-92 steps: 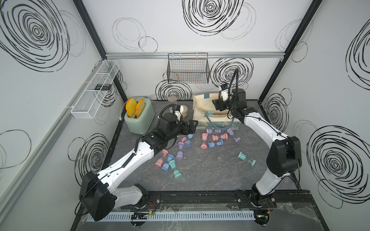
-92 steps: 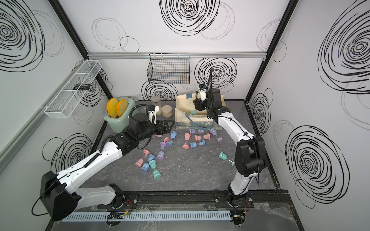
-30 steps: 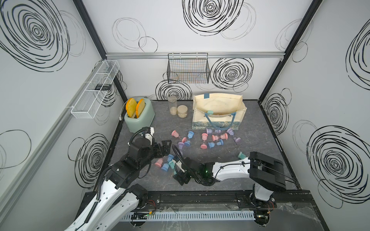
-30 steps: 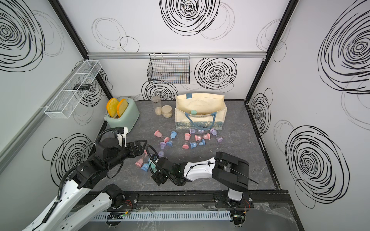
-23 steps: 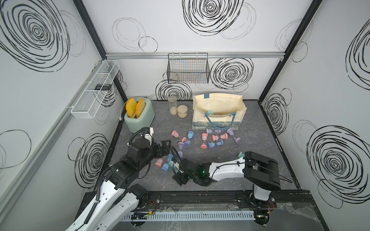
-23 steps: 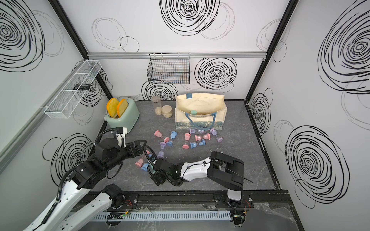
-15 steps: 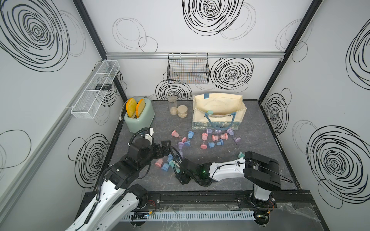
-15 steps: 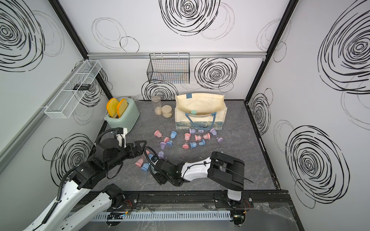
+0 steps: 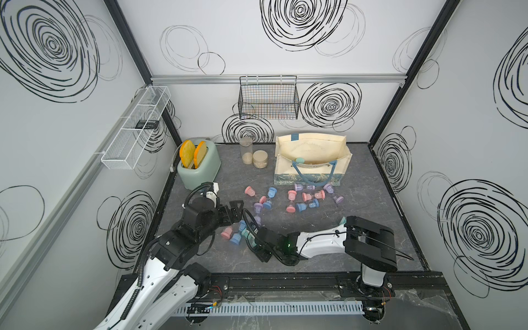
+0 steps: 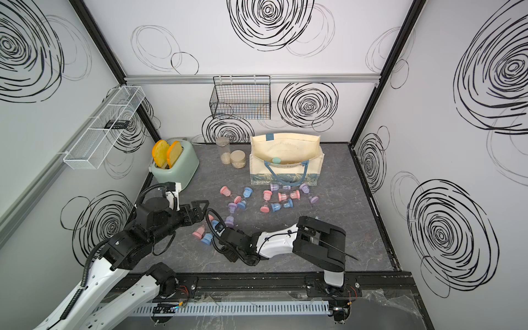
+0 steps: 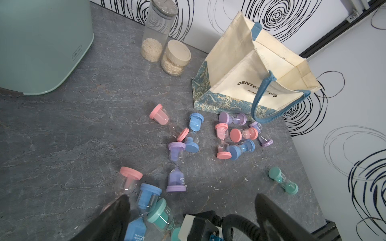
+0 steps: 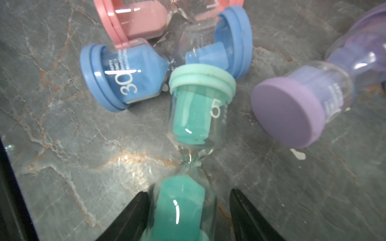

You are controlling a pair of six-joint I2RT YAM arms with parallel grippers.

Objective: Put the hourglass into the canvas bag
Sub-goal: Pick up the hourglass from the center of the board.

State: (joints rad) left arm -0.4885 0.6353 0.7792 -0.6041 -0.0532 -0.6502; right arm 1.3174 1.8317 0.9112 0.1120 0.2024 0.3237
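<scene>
Teal hourglass point(image 12: 196, 116): clear glass, round caps, on veined grey worktop point(image 12: 62, 167) against blue hourglass point(image 12: 129, 79). Right fingers point(image 12: 133, 217) straddle it, unclosed; left fingers point(image 11: 112, 215) spread.

- We see the teal hourglass point(image 12: 194, 116) as clear and glossy, glass or plastic, we cannot tell which, with matt, rubbery-looking end caps.
- The purple hourglass point(image 12: 286, 112) beside it has the same shiny clear body and a smooth matt cap.
- The canvas bag point(image 11: 236, 68) is coarse, matt woven cream cloth; its handle point(image 11: 258, 98) is ribbed blue webbing.
- The tabletop point(image 11: 73, 129) looks to us like grey veined stone, smooth with a faint sheen.
- The toaster point(image 11: 41, 46) has a smooth, satin mint-green shell.
- The tall jar point(image 11: 156, 27) is clear and glossy.
- The wire basket point(image 9: 268, 108) is thin black metal wire; the wall shelf point(image 9: 134, 128) is white wire mesh.
- The right gripper point(image 12: 188, 192) looks to us like black matt plastic.
</scene>
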